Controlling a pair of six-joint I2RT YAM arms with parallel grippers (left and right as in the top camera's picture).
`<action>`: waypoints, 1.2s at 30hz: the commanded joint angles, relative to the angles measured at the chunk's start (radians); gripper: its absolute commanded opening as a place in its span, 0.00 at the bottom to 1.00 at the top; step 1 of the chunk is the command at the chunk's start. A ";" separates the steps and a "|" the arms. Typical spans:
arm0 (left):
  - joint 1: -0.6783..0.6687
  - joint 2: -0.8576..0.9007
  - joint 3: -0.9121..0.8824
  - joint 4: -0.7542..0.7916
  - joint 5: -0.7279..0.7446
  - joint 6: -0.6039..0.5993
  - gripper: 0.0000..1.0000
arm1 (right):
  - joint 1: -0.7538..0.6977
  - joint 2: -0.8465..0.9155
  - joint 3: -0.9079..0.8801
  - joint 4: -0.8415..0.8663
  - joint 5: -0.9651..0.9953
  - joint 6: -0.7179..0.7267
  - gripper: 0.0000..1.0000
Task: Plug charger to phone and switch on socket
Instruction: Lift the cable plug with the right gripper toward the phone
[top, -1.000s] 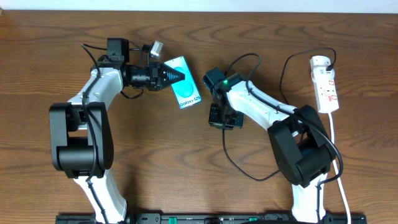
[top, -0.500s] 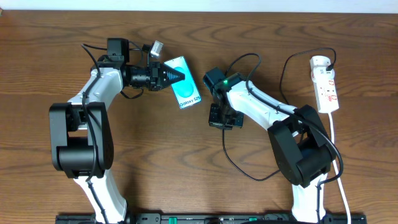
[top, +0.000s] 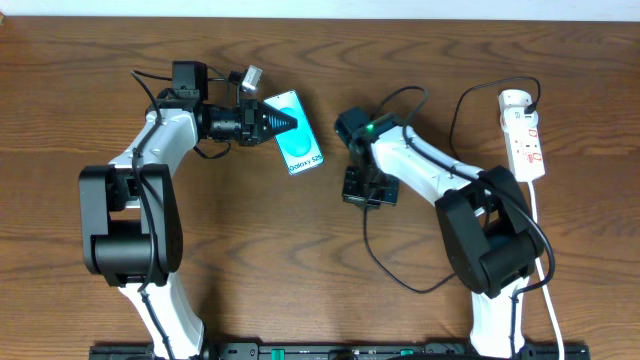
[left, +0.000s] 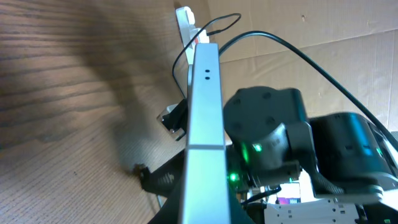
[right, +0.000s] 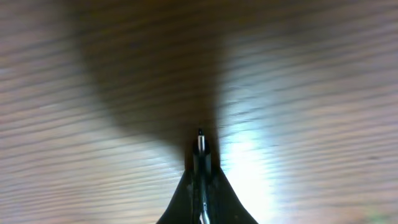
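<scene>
The phone (top: 303, 152) is held tilted above the table near its middle, turquoise screen up. My left gripper (top: 289, 122) is shut on its upper end. In the left wrist view the phone (left: 205, 106) shows edge-on, a silver strip running away from the jaws. My right gripper (top: 365, 196) stands to the right of the phone, apart from it, and points down at the table. It is shut on the charger plug tip (right: 200, 138), which sticks out past the fingertips (right: 200, 158) just above the wood. The charger cable (top: 415, 290) loops away below. The socket (top: 523, 135) lies at the far right.
The socket's white lead (top: 541, 235) runs down the right edge of the table. The right arm (left: 267, 124) fills the space beyond the phone in the left wrist view, with the socket (left: 186, 18) far behind it.
My right gripper has shifted slightly to the right with the plug in it. The left gripper and the phone have not moved.
</scene>
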 joint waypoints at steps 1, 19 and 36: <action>0.008 -0.007 0.002 -0.002 0.046 -0.005 0.07 | -0.031 0.024 0.017 -0.021 0.031 -0.036 0.01; 0.021 -0.007 0.002 -0.007 0.047 -0.005 0.07 | -0.117 -0.504 0.027 -0.021 -0.257 -0.354 0.02; 0.022 -0.008 0.002 -0.005 0.143 -0.004 0.07 | -0.211 -0.707 0.026 -0.152 -1.036 -0.926 0.01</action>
